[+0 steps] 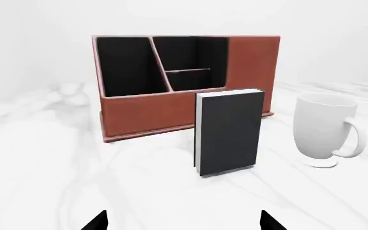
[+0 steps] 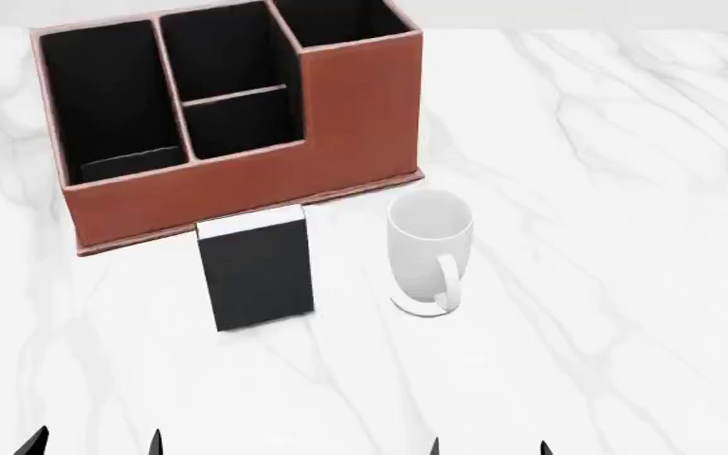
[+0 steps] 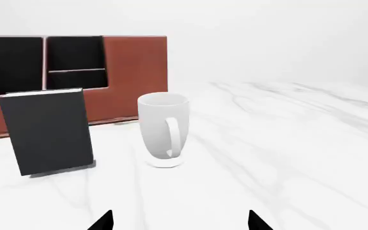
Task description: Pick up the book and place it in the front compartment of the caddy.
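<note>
Your left hand (image 2: 95,443) is low at the near edge of the head view; only its two black finger tips (image 1: 96,221) show, set wide apart, with nothing between them and touching nothing; your right hand (image 2: 488,445) is the same, two dark tips (image 3: 103,221) spread wide, holding nothing; both hands are well apart from the things on the white marble bench (image 2: 591,237).

The book (image 2: 258,270) stands upright on the bench, black cover facing you, with its white page edge showing on top in the head view; it is just in front of the caddy (image 2: 231,185), near its front wall, but you cannot tell for sure if they touch; the white mug (image 2: 428,251) stands just beside the book on the right, apart from it, with its handle turned toward you.

The caddy is red-brown with black inside; the long narrow cell (image 2: 109,100) is on the left; the tallest square cell (image 2: 338,21) is at the back right; in the middle two cells share a low divider, and the front compartment (image 2: 240,126) is the nearer one, with nothing seen in it; the book is not yet in it.

In the left wrist view the book (image 1: 229,132) stands straight ahead between your finger tips, in front of the caddy (image 1: 145,115), with the mug (image 1: 325,129) off to one side.
</note>
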